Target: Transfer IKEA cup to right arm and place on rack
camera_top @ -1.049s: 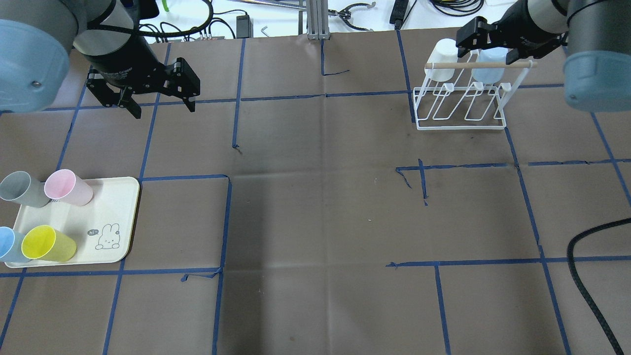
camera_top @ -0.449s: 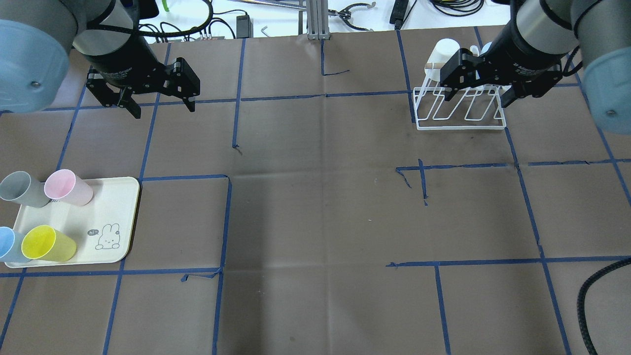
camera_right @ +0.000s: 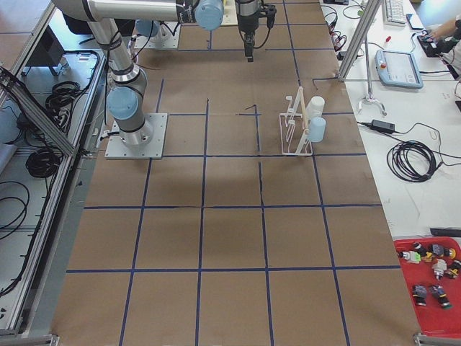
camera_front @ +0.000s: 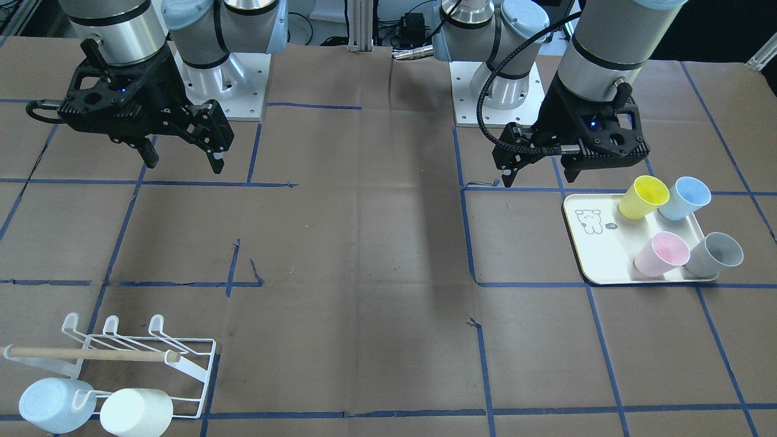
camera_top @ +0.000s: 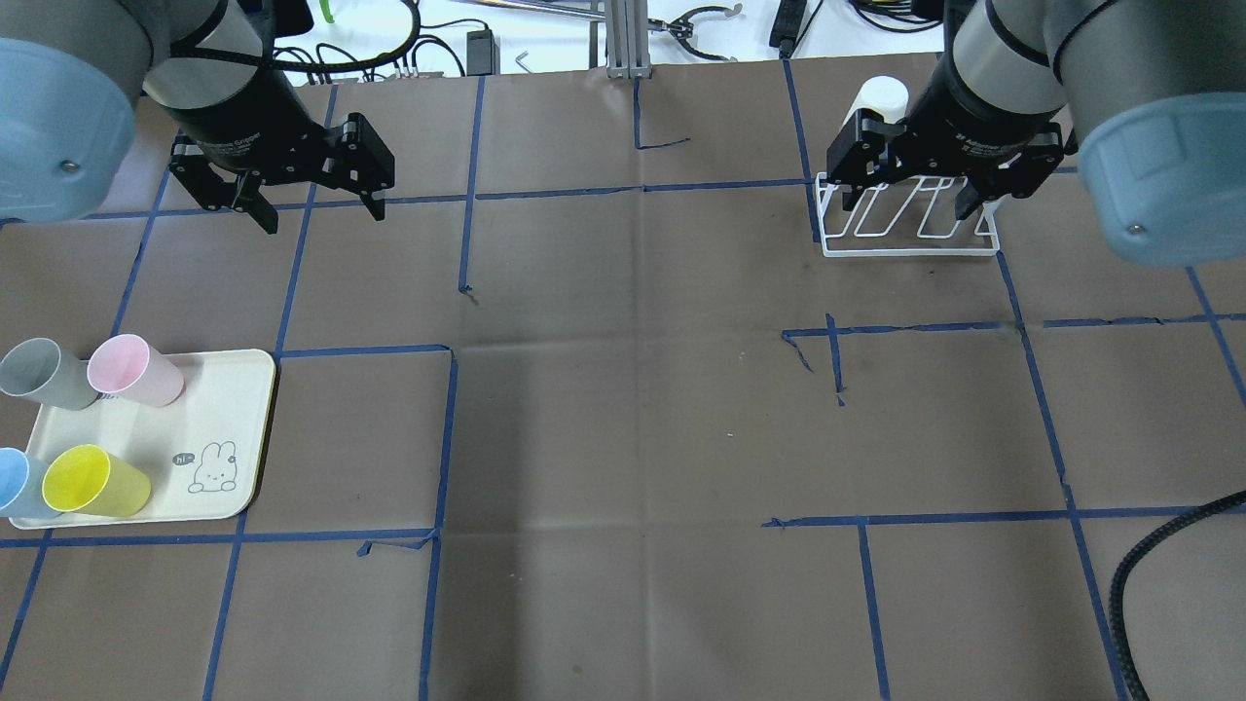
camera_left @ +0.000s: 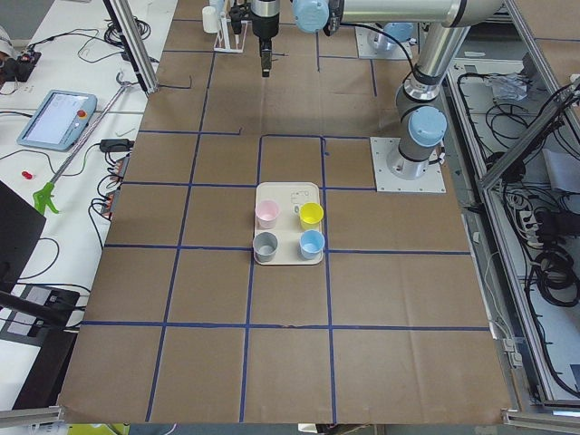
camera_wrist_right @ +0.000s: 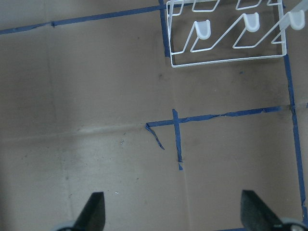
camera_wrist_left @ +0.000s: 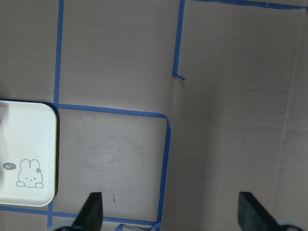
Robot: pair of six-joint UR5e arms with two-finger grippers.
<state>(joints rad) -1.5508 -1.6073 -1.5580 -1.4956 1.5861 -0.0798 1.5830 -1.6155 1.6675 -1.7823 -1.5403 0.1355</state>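
Several IKEA cups stand on the cream tray (camera_top: 209, 409): grey (camera_top: 44, 373), pink (camera_top: 134, 370), blue (camera_top: 12, 482) and yellow (camera_top: 92, 480). A pale blue cup (camera_front: 48, 403) and a white cup (camera_front: 136, 413) sit on the white wire rack (camera_front: 182, 364). My right gripper (camera_top: 905, 202) hangs open and empty high over the table, on the robot's side of the rack (camera_top: 910, 239), and in the front view the right gripper (camera_front: 184, 162) is well back from those cups. My left gripper (camera_top: 321, 216) is open and empty, high over the table beyond the tray.
The left wrist view shows the tray corner (camera_wrist_left: 29, 154) with a rabbit drawing, left of the open fingers (camera_wrist_left: 94, 211). The right wrist view shows the rack's front edge (camera_wrist_right: 226, 60) at the top. Blue tape lines cross the brown table cover. Cables lie past the far edge.
The right gripper has pulled back from the pale blue cup on the rack, moving left and toward the robot, open and empty. The left arm has not moved.
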